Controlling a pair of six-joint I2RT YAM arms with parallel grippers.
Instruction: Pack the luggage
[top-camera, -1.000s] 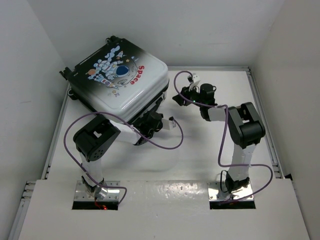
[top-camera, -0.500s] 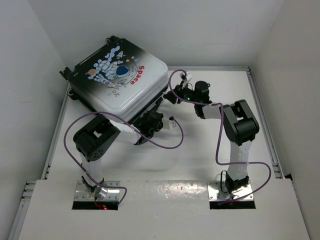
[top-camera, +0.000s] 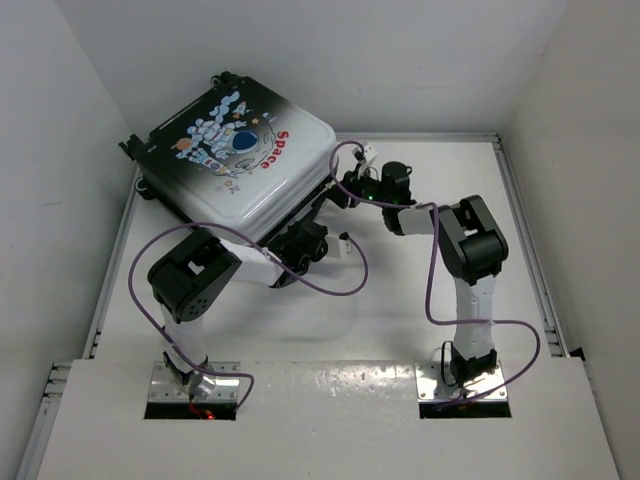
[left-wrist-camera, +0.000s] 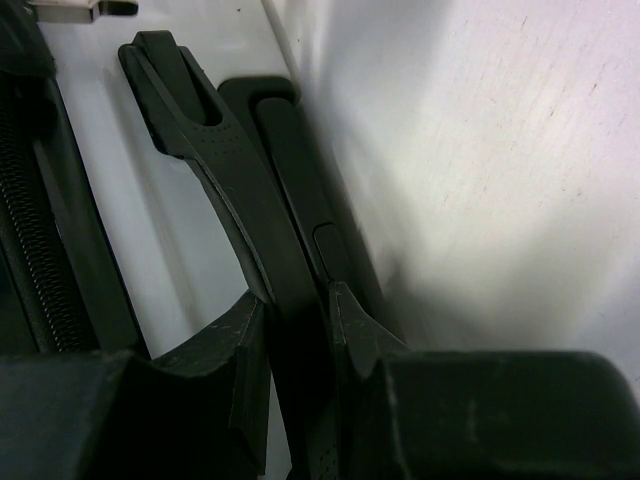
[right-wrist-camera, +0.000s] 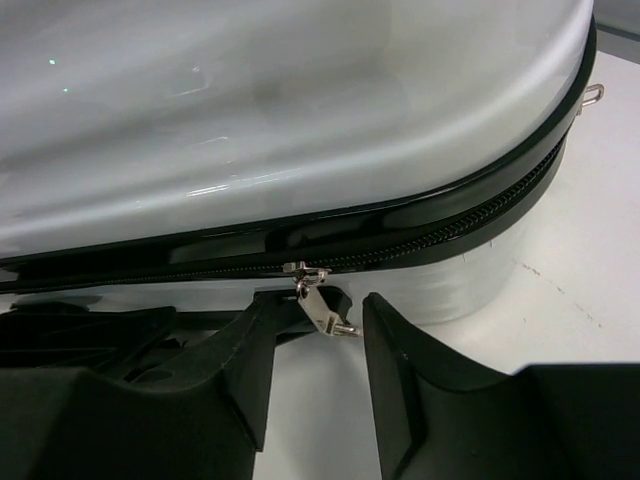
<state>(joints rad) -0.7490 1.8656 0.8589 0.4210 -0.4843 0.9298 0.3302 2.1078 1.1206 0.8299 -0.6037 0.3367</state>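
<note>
Presently on record, item by item; luggage (top-camera: 235, 160): hard-shell suitcase, lid down, white fading to black, astronaut print and red "Space" lettering uppermost; set on the white counter (top-camera: 420, 310), beyond and to the left of both end effectors.

Left end effector (left-wrist-camera: 297, 293): tucked against the near side of the luggage, under the overhang of the lid; jaws drawn nearly together on the black carry handle (left-wrist-camera: 200, 140), one of the fingers (left-wrist-camera: 245, 370) pressed to each flank of it; white counter just right of the fingers, black zipper teeth at the far left.

Right end effector (right-wrist-camera: 320, 305): at the right-hand corner of the luggage, just below the seam; jaws parted a moderate way, clamped on nothing; metal zipper pull (right-wrist-camera: 318, 298) hanging from the zipper track (right-wrist-camera: 450, 225) into the gap between the fingertips; contact with either fingertip not discernible; small metal ring (right-wrist-camera: 593, 95) well up and right of the end effector, at the shell's corner.

Purple cable (top-camera: 345, 285): looped from each arm, trailing behind the end effectors.
</note>
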